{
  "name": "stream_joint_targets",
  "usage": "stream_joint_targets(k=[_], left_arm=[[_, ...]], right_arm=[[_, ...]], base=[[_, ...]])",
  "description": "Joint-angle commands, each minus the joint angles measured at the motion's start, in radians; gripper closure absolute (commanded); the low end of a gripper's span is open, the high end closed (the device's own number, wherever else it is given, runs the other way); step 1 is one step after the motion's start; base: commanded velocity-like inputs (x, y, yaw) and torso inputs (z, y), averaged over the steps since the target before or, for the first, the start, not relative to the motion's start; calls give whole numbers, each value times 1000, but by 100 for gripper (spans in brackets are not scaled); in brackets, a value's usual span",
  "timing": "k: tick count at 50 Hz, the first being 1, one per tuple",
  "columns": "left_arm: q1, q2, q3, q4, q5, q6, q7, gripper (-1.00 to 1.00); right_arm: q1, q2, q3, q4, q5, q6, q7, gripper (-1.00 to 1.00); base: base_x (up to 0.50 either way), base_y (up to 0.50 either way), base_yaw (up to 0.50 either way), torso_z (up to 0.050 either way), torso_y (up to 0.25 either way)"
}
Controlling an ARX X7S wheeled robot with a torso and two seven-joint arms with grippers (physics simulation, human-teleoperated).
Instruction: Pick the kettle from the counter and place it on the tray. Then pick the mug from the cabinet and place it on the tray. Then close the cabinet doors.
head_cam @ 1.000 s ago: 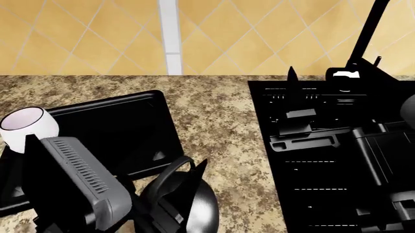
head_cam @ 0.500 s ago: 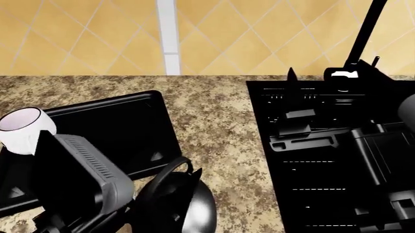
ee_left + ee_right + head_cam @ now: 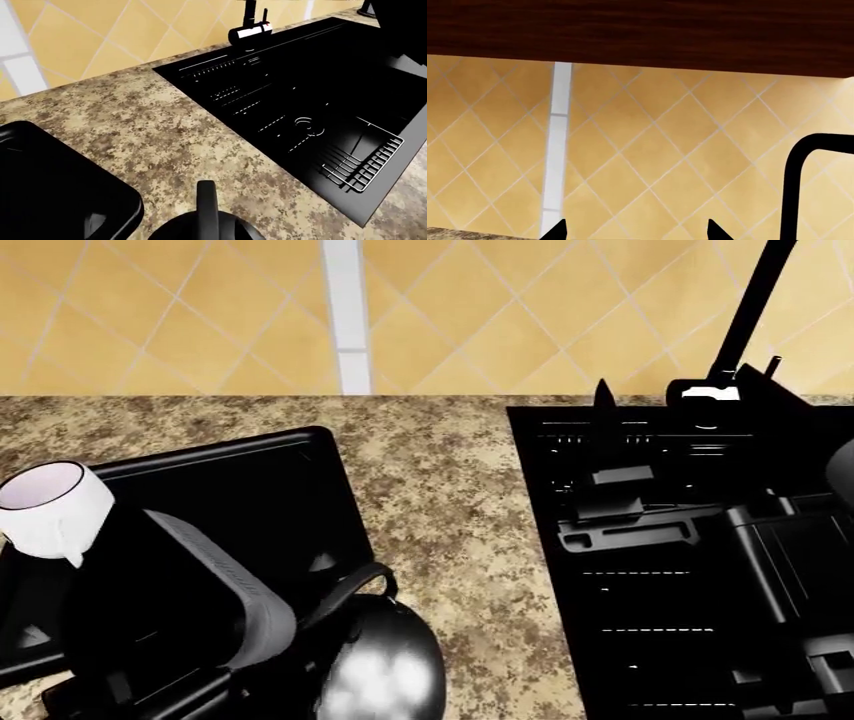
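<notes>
The dark glossy kettle (image 3: 380,670) is low in the head view, just off the near right corner of the black tray (image 3: 254,500), over the speckled counter (image 3: 441,490). My left gripper (image 3: 314,635) is at its arched handle (image 3: 207,205) and shut on it; the fingers themselves are hidden. The white mug (image 3: 54,505) stands upright on the tray's left part. My right gripper (image 3: 635,232) hangs open over the sink, facing the tiled wall, with nothing between its fingertips (image 3: 557,231). A dark wooden cabinet (image 3: 640,35) edge shows above; its doors are out of view.
A glossy black sink (image 3: 667,590) with drainer grooves fills the right side, with a black faucet (image 3: 747,310) at its back. A wire rack (image 3: 363,162) lies in the sink basin. The tiled wall (image 3: 200,310) runs along the back of the counter.
My left arm has rolled so its finger no longer shows, and the kettle has stayed about where it was. The mug, tray and right arm have stayed put.
</notes>
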Motion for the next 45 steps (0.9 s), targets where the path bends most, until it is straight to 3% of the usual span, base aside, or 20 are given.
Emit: stream_joint_targets(k=[1,14,26,30,38,45], left_arm=[[-13,-29,22,0,-23,30,-21,100],[-81,-43,21,-2,-49,64,-32,100],[-324,-63,30,-31,-118,140,-75,100],[-464,-52,59,-75,-129,169,-108,100],[-685,5,126,-228,-13,170,-167,100],[-768,70,190,-363,159,101,-140,100]], right_arm=[[9,-38,48,1,35,57,9,-100],[14,-58,74,2,41,89,3,-100],[22,-50,64,5,58,78,22,-100],[30,-38,48,10,75,61,45,-100],[43,-12,27,17,111,27,85,-100],[33,-13,45,12,100,27,64,-100]], base=[[0,0,0,0,0],[0,0,0,0,0],[0,0,0,0,0],[0,0,0,0,0],[0,0,0,0,0],[0,0,0,0,0]])
